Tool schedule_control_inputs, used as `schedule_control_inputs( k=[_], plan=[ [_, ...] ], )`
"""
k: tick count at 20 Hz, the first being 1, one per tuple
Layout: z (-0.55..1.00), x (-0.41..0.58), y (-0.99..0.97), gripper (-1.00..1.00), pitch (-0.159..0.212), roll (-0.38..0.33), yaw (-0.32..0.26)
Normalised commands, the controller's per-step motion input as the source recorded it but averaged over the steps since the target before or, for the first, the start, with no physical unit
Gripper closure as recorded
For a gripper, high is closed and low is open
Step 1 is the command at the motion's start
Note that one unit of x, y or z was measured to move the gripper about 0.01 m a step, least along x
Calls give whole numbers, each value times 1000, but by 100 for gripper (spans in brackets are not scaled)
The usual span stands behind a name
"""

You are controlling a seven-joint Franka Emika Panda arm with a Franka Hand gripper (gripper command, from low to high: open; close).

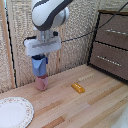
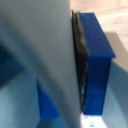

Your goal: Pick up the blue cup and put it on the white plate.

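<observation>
The blue cup [image 1: 39, 65] hangs tilted under my gripper [image 1: 40, 60], which is shut on it, clear of the table. Directly below it a pink cup [image 1: 41, 83] stands on the wooden table; whether the two cups touch I cannot tell. The white plate [image 1: 14, 111], with its speckled rim, lies at the exterior view's lower left, well apart from the gripper. In the wrist view the blue cup [image 2: 97, 60] fills the picture, its wall pressed against a dark pad beside a bright blue finger [image 2: 47, 60].
A small yellow block [image 1: 77, 88] lies on the table toward the exterior view's right. A wooden drawer unit [image 1: 111, 47] stands at the right. A woven screen [image 1: 75, 30] closes off the back.
</observation>
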Motion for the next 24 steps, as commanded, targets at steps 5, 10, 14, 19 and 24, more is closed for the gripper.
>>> schedule_control_inputs(
  k=[5,10,14,19,24],
  plan=[
    [-17,61,984,100,-3,-28,0],
    [-150,77,964,100,-9,-48,0],
    [-299,199,831,100,-5,-103,0],
    [-362,229,627,100,-10,-138,0],
    [-343,256,395,100,-28,-174,0]
  ],
)
